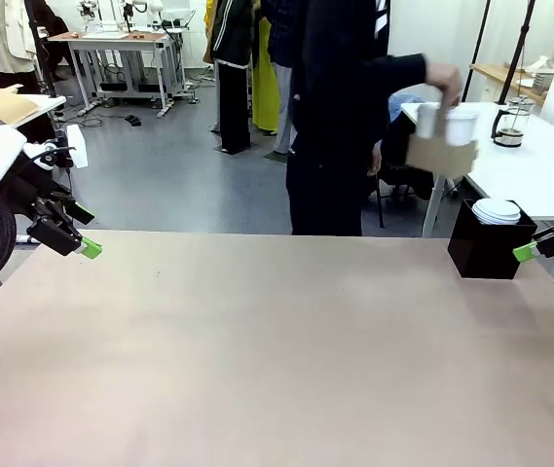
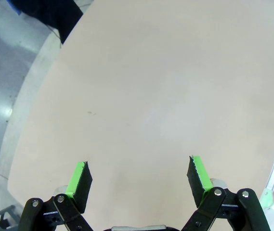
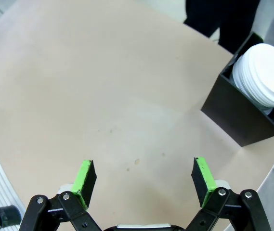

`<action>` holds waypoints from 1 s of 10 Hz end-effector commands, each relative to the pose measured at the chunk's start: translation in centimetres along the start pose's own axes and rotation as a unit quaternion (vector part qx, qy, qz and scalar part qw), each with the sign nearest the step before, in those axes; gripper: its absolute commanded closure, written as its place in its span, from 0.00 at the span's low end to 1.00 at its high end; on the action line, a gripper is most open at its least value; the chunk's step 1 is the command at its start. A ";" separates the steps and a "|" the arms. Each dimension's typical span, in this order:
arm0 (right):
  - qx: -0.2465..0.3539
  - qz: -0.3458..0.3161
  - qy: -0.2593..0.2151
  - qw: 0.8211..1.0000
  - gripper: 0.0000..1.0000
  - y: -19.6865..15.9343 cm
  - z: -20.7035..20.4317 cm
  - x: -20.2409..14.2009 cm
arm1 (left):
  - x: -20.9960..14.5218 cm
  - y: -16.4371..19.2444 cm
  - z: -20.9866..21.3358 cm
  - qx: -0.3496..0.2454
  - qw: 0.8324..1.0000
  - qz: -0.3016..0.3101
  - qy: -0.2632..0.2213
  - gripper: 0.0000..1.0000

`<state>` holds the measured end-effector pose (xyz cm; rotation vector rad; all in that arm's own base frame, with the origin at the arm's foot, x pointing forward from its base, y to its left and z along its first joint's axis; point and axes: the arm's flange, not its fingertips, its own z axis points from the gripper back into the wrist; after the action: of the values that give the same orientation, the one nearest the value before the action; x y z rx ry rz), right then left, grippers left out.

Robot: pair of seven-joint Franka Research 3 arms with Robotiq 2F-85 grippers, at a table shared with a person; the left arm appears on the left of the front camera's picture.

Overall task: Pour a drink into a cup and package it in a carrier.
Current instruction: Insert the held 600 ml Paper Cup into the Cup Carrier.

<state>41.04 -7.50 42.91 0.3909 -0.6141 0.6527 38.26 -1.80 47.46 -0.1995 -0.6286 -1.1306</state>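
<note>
I'm keeping my left gripper (image 2: 139, 174) spread wide over bare table (image 2: 165, 86), holding nothing. My right gripper (image 3: 144, 178) is gaping empty too, the black box (image 3: 242, 115) of white lids (image 3: 267, 77) sitting beyond its right finger. Farther back, the person's hand (image 1: 442, 80) is carrying the carrier (image 1: 442, 154) with white cups (image 1: 449, 122).

A pale beige surface (image 1: 277, 350) fills the foreground, grey floor (image 1: 160, 165) beyond it. A white table (image 1: 530, 170) stands far right, a workbench (image 1: 116, 44) with cables far left, under white walls (image 1: 432, 29)
</note>
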 end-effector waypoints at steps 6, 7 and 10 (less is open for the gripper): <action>-0.001 0.003 0.007 1.000 0.00 0.1 0.3 -0.1 | 0.0 0.1 0.0 -0.005 1.000 0.005 -0.009 0.00; -0.001 0.003 0.007 1.000 0.00 0.1 0.3 -0.1 | 0.0 0.1 0.0 -0.005 1.000 0.005 -0.009 0.00; -0.001 0.003 0.007 1.000 0.00 0.1 0.3 -0.1 | 0.0 0.1 0.0 -0.005 1.000 0.005 -0.009 0.00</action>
<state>41.04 -7.50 42.91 0.3909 -0.6140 0.6527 38.26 -1.80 47.46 -0.1995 -0.6286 -1.1305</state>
